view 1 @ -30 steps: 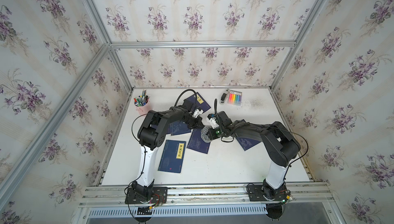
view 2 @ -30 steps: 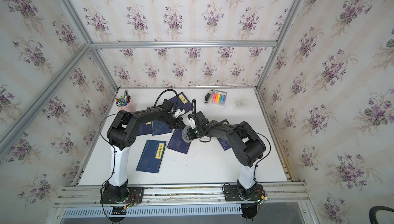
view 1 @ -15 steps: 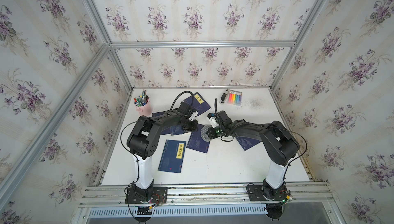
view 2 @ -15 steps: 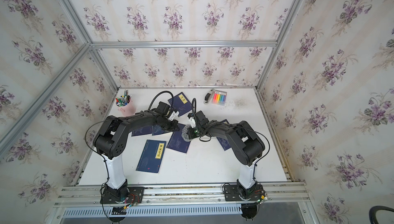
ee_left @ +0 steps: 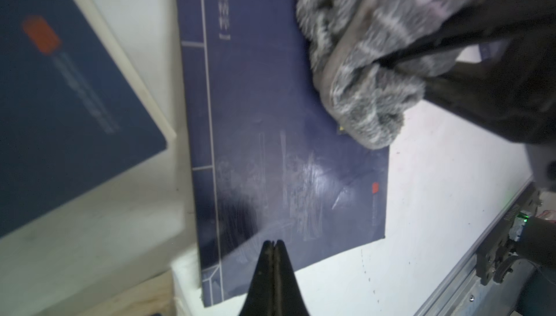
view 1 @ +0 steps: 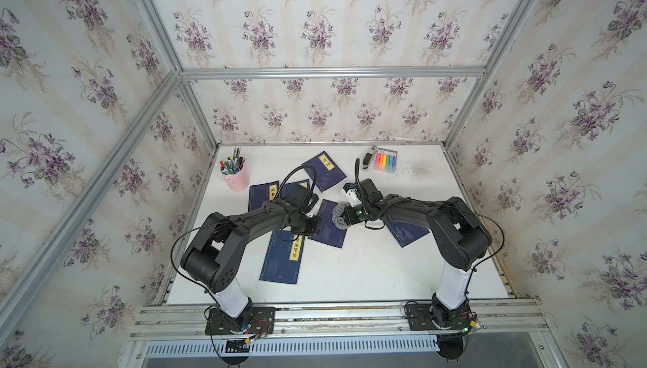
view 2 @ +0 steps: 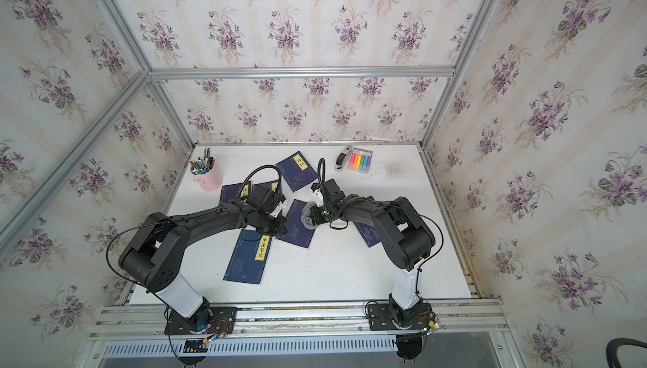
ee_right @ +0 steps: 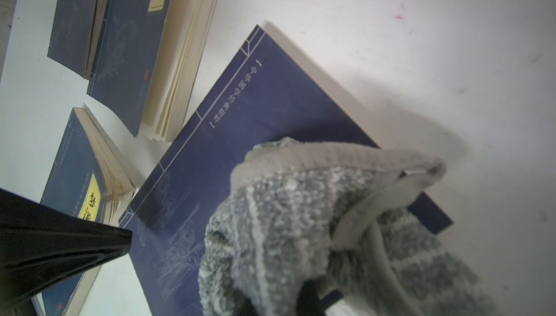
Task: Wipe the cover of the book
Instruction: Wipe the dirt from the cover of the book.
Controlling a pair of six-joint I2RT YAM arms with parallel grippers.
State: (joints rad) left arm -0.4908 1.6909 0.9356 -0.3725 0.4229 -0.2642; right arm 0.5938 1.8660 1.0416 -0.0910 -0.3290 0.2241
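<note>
The book [view 1: 331, 235] is dark blue with a white line drawing and lies flat mid-table; it also fills the left wrist view [ee_left: 270, 119] and the right wrist view [ee_right: 270, 113]. A grey striped cloth [view 1: 338, 216] [ee_right: 285, 209] rests bunched on one end of its cover. My right gripper [ee_right: 304, 293] is shut on the cloth, its fingertips buried in the folds. My left gripper [ee_left: 273, 243] is shut and empty, with its tips just over the cover near the opposite edge [view 1: 311, 227]. Pale smeared streaks [ee_left: 301, 185] show on the cover.
Other blue books lie around: one at the front left [view 1: 283, 261], two overlapping at the left [view 1: 264, 193], one at the back [view 1: 324, 170], one under the right arm [view 1: 406, 233]. A pink pen cup [view 1: 235, 177], a highlighter pack [view 1: 385, 161] and a black stapler [view 1: 367, 159] stand at the back.
My left arm has swung toward the front, bringing its shut gripper from the back books to the book's near edge. The right gripper with the cloth has barely moved.
</note>
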